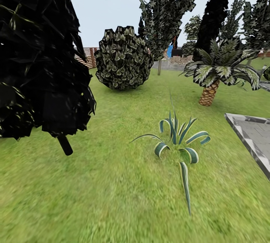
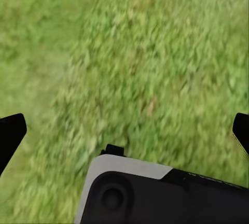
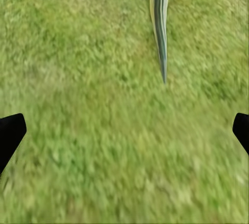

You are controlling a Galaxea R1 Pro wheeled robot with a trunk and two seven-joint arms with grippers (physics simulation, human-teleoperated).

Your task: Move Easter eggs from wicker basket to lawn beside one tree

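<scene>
**Robot in transit across the garden, fingers empty**

Open lawn [image 1: 112, 183] is seen beneath both wrists. The left gripper [image 2: 124, 130] and right gripper [image 3: 124, 130] are spread wide, nothing held between the fingers. Ahead of the right fingers, a striped agave [image 1: 176, 138] is rooted in the grass. No basket or eggs can be located from here. A risk is judged: the dark conifer [image 1: 37, 55] close by could be brushed, or mistaken for the target tree.

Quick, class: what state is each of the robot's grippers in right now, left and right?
Left gripper: open, fingertips wide apart, nothing between them, grass below.
Right gripper: open, holding nothing, over the lawn near a striped leaf.
</scene>
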